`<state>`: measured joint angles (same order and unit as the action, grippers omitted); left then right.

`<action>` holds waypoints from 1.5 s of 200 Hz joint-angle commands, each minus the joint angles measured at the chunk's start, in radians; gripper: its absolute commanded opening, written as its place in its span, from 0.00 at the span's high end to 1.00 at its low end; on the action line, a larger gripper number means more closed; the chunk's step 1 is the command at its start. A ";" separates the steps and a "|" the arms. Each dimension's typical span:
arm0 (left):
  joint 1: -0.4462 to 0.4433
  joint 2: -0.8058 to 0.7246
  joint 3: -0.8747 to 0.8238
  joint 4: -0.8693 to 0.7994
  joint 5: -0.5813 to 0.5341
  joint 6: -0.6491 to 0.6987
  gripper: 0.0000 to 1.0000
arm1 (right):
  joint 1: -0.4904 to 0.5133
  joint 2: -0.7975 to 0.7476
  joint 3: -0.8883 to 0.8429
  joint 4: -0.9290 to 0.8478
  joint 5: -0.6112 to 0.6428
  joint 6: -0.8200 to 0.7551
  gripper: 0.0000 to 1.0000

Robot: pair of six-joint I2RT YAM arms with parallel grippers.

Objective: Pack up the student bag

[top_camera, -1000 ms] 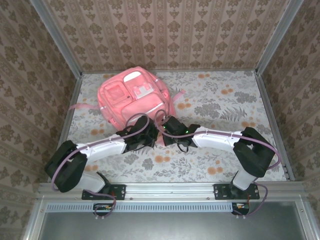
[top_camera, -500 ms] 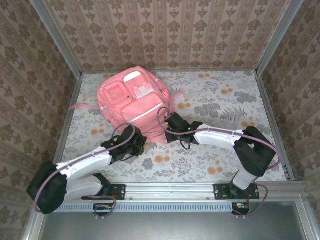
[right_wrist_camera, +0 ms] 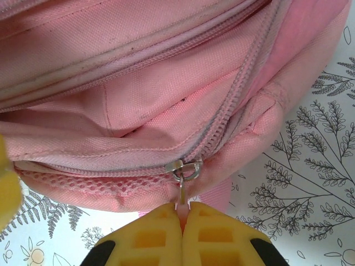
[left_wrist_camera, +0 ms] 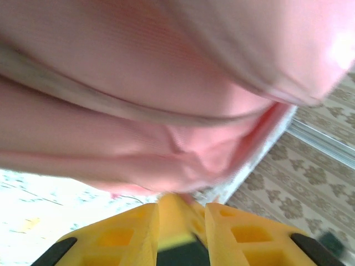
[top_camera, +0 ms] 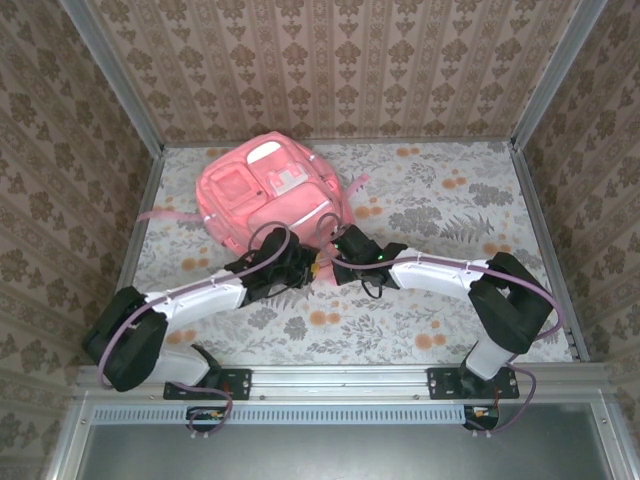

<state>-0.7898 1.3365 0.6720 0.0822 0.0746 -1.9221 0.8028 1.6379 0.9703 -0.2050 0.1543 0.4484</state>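
L tool, R tool at bag

Student bag: large pink fabric backpack, white-trimmed front pockets, pink straps. Lies flat, front side up, in the far-left part of the tabletop, top end near the far edge. One strap trails toward the left edge, another sticks out right. At the near end, the metal zipper pull hangs off the slider, with pink mesh just below the track.
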 commanded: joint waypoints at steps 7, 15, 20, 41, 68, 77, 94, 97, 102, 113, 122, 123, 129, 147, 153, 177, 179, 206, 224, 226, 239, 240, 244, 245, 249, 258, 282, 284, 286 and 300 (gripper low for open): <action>-0.003 -0.077 0.039 -0.109 -0.045 0.033 0.67 | 0.004 -0.029 -0.016 -0.001 0.023 0.008 1.00; -0.001 -0.079 0.042 -0.101 -0.055 0.042 0.65 | 0.004 -0.030 -0.017 0.002 0.023 0.008 1.00; 0.000 -0.073 0.045 -0.097 -0.051 0.042 0.65 | 0.003 -0.029 -0.018 0.002 0.024 0.007 1.00; 0.002 -0.005 0.033 -0.025 -0.003 -0.002 0.63 | 0.003 -0.029 -0.015 0.006 0.025 0.006 1.00; -0.002 0.092 0.029 0.075 0.040 -0.062 0.63 | 0.003 -0.027 -0.014 0.006 0.028 0.004 1.00; -0.002 0.111 0.032 0.076 0.031 -0.072 0.62 | 0.004 -0.028 -0.014 0.006 0.028 0.004 1.00; 0.001 0.140 0.037 0.081 0.013 -0.077 0.61 | 0.004 -0.029 -0.015 0.008 0.027 0.006 1.00; 0.001 0.145 0.035 0.083 0.008 -0.077 0.61 | 0.003 -0.029 -0.015 0.007 0.027 0.006 1.00; 0.000 0.152 0.039 0.086 0.000 -0.078 0.61 | 0.004 -0.029 -0.016 0.009 0.025 0.006 1.00; 0.004 0.163 0.047 0.086 -0.010 -0.075 0.58 | 0.003 -0.029 -0.015 0.009 0.024 0.008 1.00; 0.007 0.170 0.053 0.082 -0.016 -0.071 0.58 | 0.004 -0.029 -0.017 0.009 0.022 0.007 1.00; 0.007 0.172 0.052 0.081 -0.017 -0.071 0.57 | 0.004 -0.027 -0.017 0.009 0.021 0.007 1.00; 0.008 0.176 0.059 0.071 -0.016 -0.071 0.56 | 0.003 -0.028 -0.017 0.011 0.020 0.008 1.00; 0.010 0.190 0.069 0.021 -0.018 -0.070 0.54 | 0.003 -0.029 -0.017 0.013 0.020 0.009 1.00; 0.008 0.194 0.070 0.000 -0.015 -0.075 0.55 | 0.004 -0.027 -0.015 0.012 0.020 0.009 1.00; 0.004 0.219 0.032 -0.006 -0.014 -0.106 0.65 | 0.003 -0.020 -0.011 0.014 0.020 0.008 1.00; 0.004 0.221 0.028 -0.006 -0.014 -0.108 0.67 | 0.003 -0.019 -0.011 0.016 0.020 0.009 1.00; 0.004 0.249 -0.015 0.030 -0.011 -0.124 0.96 | 0.004 -0.003 -0.007 0.022 0.016 0.013 1.00; 0.006 0.247 -0.033 0.047 -0.006 -0.120 1.00 | 0.004 0.003 -0.003 0.022 0.019 0.014 1.00; 0.007 0.245 -0.036 0.049 -0.006 -0.119 1.00 | 0.003 0.002 -0.003 0.022 0.020 0.013 1.00; 0.015 0.220 -0.042 0.032 0.000 -0.095 1.00 | 0.002 0.004 0.003 0.013 0.026 0.005 1.00; 0.016 0.215 -0.042 0.028 0.001 -0.091 1.00 | 0.003 0.005 0.003 0.012 0.027 0.005 1.00; 0.016 0.199 -0.041 0.009 0.002 -0.079 1.00 | 0.002 0.003 0.005 0.008 0.032 -0.001 1.00; 0.017 0.194 -0.040 0.003 0.002 -0.075 1.00 | 0.002 0.003 0.005 0.008 0.032 -0.001 1.00; 0.020 0.174 -0.038 -0.025 0.003 -0.062 1.00 | 0.001 0.002 0.006 0.004 0.038 -0.006 1.00; 0.025 0.125 -0.033 -0.088 0.000 -0.024 1.00 | -0.005 0.001 0.009 -0.004 0.048 -0.017 1.00; 0.045 -0.037 -0.039 -0.293 -0.020 0.065 1.00 | -0.025 -0.001 0.006 -0.020 0.077 -0.051 1.00; 0.047 -0.052 -0.042 -0.309 -0.023 0.070 1.00 | -0.027 -0.001 0.005 -0.021 0.080 -0.055 1.00; 0.048 -0.067 -0.046 -0.324 -0.025 0.075 1.00 | -0.030 -0.001 0.005 -0.021 0.082 -0.058 1.00; 0.056 -0.166 -0.074 -0.407 -0.042 0.095 1.00 | -0.043 0.002 0.002 -0.023 0.094 -0.078 1.00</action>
<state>-0.7605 1.3190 0.6533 -0.0128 0.0814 -1.9018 0.7986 1.6379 0.9684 -0.1810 0.1600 0.4160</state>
